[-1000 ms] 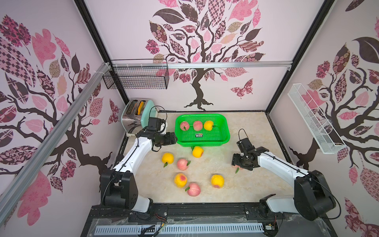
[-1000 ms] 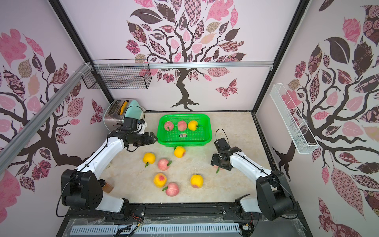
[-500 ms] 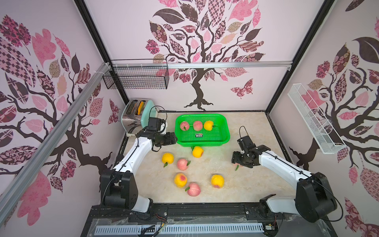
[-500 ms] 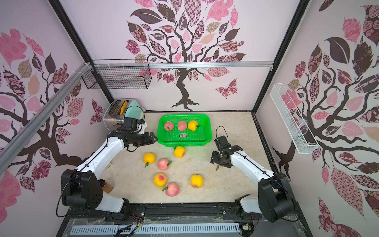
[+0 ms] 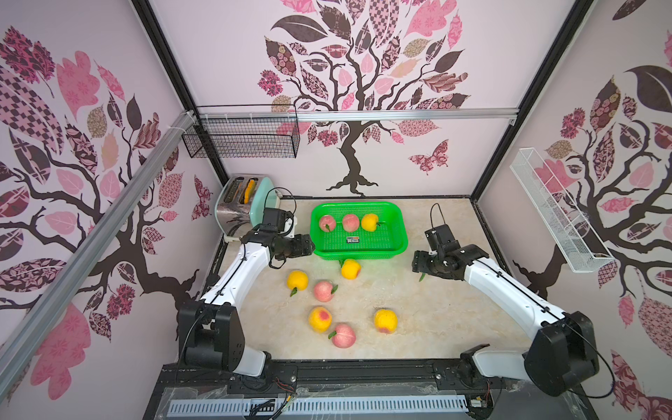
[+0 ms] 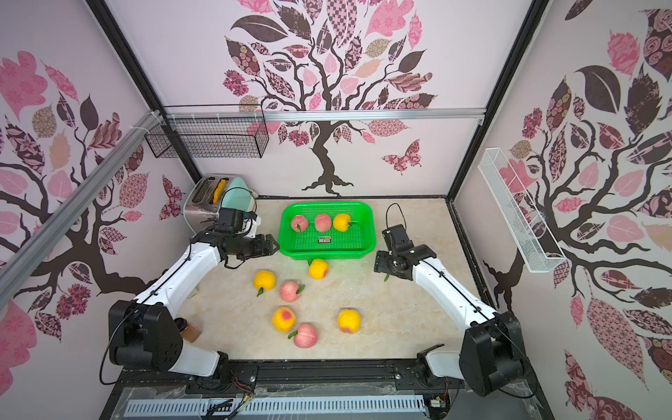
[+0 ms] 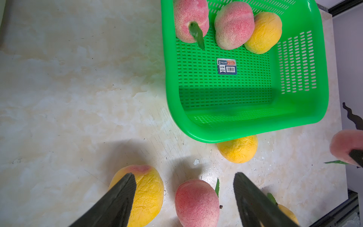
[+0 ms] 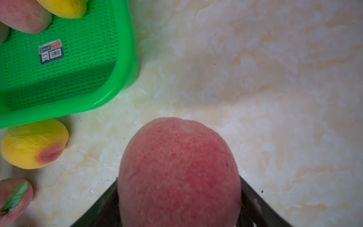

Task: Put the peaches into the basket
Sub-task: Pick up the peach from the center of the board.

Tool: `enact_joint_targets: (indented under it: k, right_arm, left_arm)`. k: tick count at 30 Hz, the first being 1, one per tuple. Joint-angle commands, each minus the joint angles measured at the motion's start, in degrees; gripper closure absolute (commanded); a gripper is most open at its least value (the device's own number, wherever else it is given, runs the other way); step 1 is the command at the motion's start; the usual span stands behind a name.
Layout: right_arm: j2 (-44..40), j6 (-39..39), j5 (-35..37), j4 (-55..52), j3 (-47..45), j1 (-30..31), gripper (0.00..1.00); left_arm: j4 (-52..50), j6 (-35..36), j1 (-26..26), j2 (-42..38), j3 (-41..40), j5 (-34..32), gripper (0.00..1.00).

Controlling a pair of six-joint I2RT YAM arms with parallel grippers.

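The green basket [image 5: 400, 232] [image 6: 371, 232] [image 7: 196, 135] [image 8: 128, 49] stands at the back middle and holds three peaches [image 5: 350, 222] [image 7: 233, 25] in a row. Several more peaches [image 5: 323, 291] [image 6: 283, 319] lie on the table in front of it, and one yellow peach [image 5: 351, 269] [image 7: 238, 149] touches its front wall. My right gripper [image 5: 416, 260] [image 8: 178, 179] is shut on a pink peach [image 8: 178, 167] to the right of the basket; in both top views the gripper hides that fruit. By the basket's front left corner my left gripper [image 5: 309, 245] [image 7: 184, 175] hangs open and holds nothing.
A toaster [image 5: 240, 203] stands in the back left corner behind the left arm. A black wire basket [image 5: 242, 140] hangs on the back wall and a white wire rack [image 5: 556, 214] on the right wall. Bare marble shows to the right of the basket [image 8: 255, 78].
My right gripper has moved a little toward the back of the table with the pink peach in it. The left arm and the loose peaches have not moved.
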Motion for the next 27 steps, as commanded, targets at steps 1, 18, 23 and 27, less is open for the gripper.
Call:
enact_joint_targets:
  k: [1,18,23,27]
  right_arm:
    - [1.6,-3.1,1.5,1.1,4.9,-0.2,0.62]
    - [32.9,-7.8,-10.8,2.3,39.6,-0.3,0.59]
    - [41.2,-6.8,-12.5,4.3,46.2,-0.4,0.58]
    - [46.9,-7.4,-13.0,2.0,52.0,-0.3,0.57]
  left_arm:
    - [0.3,0.7,0.3,-0.7,-0.1,0.9,0.18]
    - [-0.7,0.9,0.4,-0.8,0.5,0.0,0.18]
    - [-0.7,0.8,0.3,-1.2,0.3,0.1,0.18]
    - [-0.6,0.6,0.3,-1.2,0.2,0.3,0.18]
